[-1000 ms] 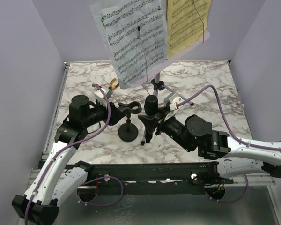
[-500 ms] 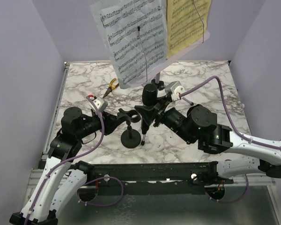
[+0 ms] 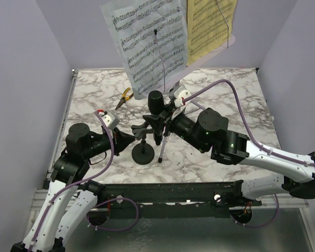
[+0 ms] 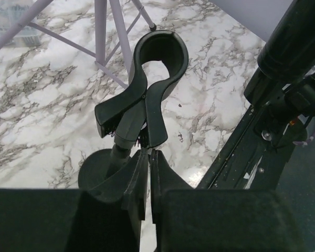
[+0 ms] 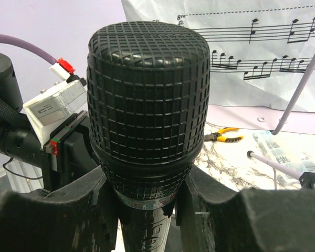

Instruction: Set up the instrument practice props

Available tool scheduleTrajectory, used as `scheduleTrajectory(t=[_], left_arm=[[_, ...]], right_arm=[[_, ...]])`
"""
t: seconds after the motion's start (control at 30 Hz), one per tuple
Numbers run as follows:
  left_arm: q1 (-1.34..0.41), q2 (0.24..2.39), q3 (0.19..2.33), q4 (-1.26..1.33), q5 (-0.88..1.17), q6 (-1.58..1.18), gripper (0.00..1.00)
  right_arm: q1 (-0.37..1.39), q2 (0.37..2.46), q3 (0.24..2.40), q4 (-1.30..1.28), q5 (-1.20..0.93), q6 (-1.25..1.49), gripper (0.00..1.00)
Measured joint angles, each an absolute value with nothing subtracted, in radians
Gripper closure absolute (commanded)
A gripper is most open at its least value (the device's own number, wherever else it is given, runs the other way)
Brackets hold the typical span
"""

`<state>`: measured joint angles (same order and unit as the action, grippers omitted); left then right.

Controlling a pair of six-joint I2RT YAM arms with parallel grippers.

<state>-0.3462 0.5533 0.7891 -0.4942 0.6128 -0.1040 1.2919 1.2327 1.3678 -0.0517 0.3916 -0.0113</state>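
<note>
One black microphone [image 5: 147, 105], clamped upright in the right end effector [image 5: 147, 207], hung beside the clip of the one short mic stand [image 3: 142, 153] near the bench's [image 3: 226, 89] near edge. The left end effector [image 4: 148, 157] was pinched together beneath that clip. One lilac music stand [image 3: 212, 59] held one white page [image 3: 147, 42] and one yellow page [image 3: 210, 23].

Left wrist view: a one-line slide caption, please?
Left gripper shut just below the empty clip of the mic stand, lilac music stand legs behind.

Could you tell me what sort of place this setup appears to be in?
Probably a robot test booth: plain lilac walls enclose a marble-patterned table carrying a music stand and mic stand.
</note>
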Motion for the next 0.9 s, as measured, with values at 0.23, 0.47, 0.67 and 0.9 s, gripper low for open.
scheduleTrajectory(t=[0.23,0.47,0.67,0.9], left_arm=[[-0.346,0.582,0.823,-0.554,0.596,-0.128,0.42],[-0.346,0.595,0.902,-0.622,0.574,-0.107,0.13],[-0.346,0.661,0.981,-0.686,0.475,-0.005,0.11],[-0.346,0.771,1.028,-0.715,0.477,0.160,0.10]], right_arm=[[1.280,1.234,1.368,-0.059,0.368,-0.009,1.00],[1.274,1.230,1.368,-0.076,0.356,0.011,1.00],[1.272,1.214,1.368,-0.090,0.348,0.033,1.00],[1.269,1.208,1.368,-0.105,0.336,0.052,1.00]])
